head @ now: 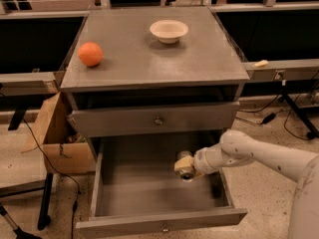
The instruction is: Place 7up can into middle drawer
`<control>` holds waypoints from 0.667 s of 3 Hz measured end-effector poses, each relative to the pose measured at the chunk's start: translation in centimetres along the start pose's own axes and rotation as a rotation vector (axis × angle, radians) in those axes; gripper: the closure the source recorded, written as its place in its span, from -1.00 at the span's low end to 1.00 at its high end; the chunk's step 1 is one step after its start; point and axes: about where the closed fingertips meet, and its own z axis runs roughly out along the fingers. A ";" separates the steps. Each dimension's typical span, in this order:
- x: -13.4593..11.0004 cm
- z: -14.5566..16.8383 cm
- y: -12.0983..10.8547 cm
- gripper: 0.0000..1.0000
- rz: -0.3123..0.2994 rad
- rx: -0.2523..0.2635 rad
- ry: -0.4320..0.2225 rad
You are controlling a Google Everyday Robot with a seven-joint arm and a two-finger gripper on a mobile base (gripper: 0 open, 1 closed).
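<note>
Can (187, 174) is gripped by the gripper (184, 166), fingers clamped on it, lower centre-right of frame, inside the pulled-out drawer (144, 195) near its right wall. Closed drawer (124, 121) is seen above. Orange (90, 54) and bowl (169, 30) are seen on the cabinet top (134, 63), upper frame.
</note>
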 end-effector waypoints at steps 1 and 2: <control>-0.6 1.9 -0.3 0.69 0.032 -0.015 -0.066; -0.9 3.1 -0.1 0.22 0.040 -0.002 -0.102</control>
